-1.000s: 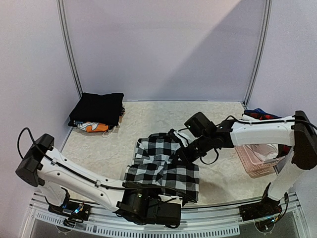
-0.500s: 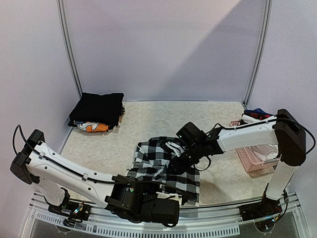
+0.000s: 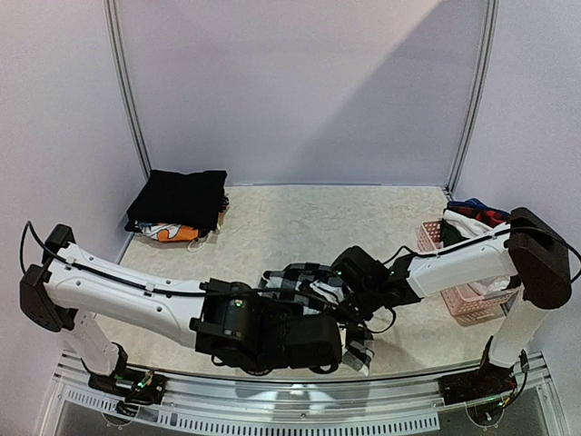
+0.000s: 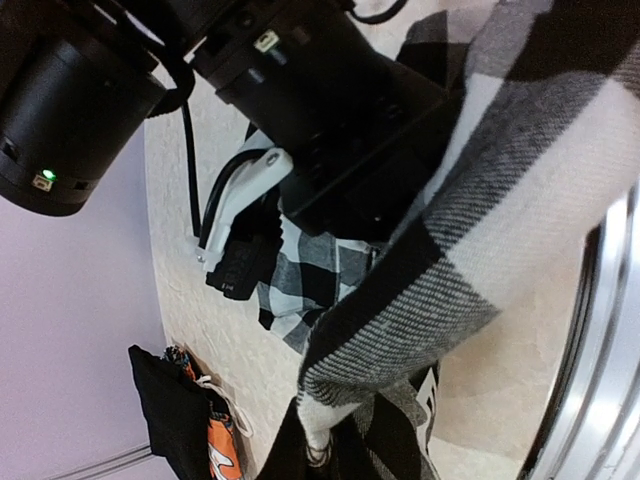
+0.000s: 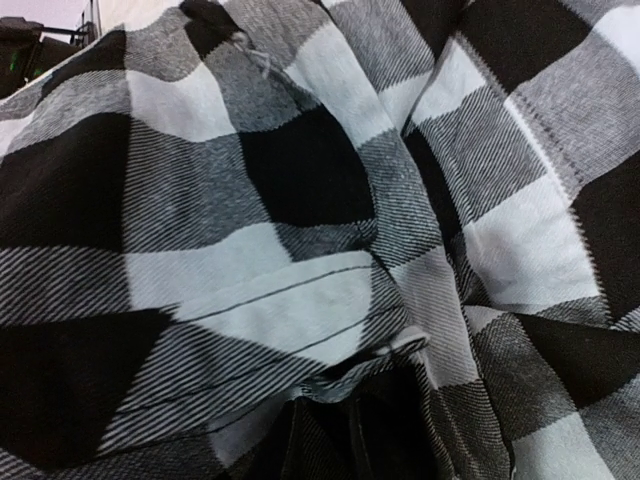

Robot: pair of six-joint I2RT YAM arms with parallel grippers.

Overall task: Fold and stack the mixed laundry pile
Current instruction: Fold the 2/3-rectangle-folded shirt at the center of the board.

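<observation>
The checked garment (image 3: 304, 275) hangs bunched between the two hands, near the front edge of the desk (image 3: 300, 218), its black-and-white squares crumpled into thick folds rather than lying flat. One end trails down just beside the left hand (image 3: 327, 338); the rest is heaped against the right hand (image 3: 349, 289).

In the left wrist view the cloth (image 4: 480, 240) drapes right across the lens and narrows to a pinched point at the bottom of the picture. The left hand is fully closed there, with a thin fold of the checked garment caught in it.

In the right wrist view the fabric (image 5: 300, 250) fills everything. Its creases run together into a dark tuck at the bottom centre. The fingers themselves are buried, but the right hand looks clamped on a thicker gather of the same garment, its jaws a little apart.

Well away from both hands, at the far corner on the left hand's side, a black garment (image 3: 177, 198) lies folded on top of an orange-blue-white printed piece (image 3: 168, 233). Both lie flat on the desk.

Beyond the right hand, on its outer side, stands the pink basket (image 3: 458, 302). A red and navy piece (image 3: 477, 211) lies over its far rim.
</observation>
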